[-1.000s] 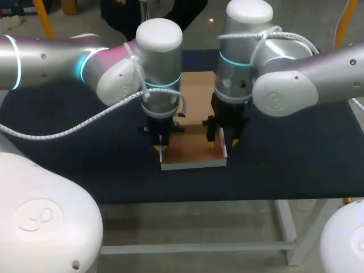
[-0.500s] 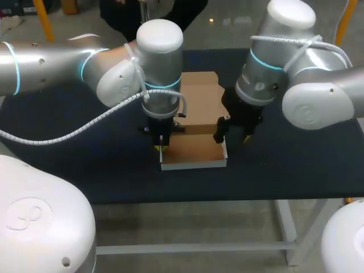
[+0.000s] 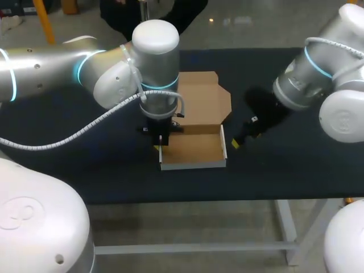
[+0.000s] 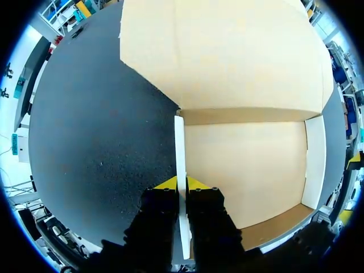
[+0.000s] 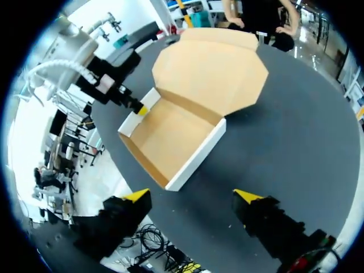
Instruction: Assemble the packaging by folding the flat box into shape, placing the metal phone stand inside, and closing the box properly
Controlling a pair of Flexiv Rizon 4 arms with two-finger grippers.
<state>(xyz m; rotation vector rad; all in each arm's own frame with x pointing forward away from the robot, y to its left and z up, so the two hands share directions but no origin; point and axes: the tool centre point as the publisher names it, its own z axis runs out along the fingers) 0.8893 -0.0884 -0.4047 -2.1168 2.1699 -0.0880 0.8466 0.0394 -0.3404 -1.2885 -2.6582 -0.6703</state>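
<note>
Mid-frame, the left gripper (image 3: 158,147) pinches the upright left wall of the tan cardboard box (image 3: 193,149). The right gripper (image 3: 242,140) hangs wide open and empty over bare, dark matte table (image 3: 296,165) to the box's right.

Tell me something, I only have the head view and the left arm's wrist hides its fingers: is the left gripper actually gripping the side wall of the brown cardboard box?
Observer: Yes. In the left wrist view the left gripper has one yellow-tipped finger on each face of the white side wall of the brown cardboard box, pinching it upright.
Operator: And the right gripper, is it holding anything?
Observer: No. The right wrist view shows the right gripper open, with its fingers wide apart above the dark table. The box lies ahead of it, untouched.
</note>
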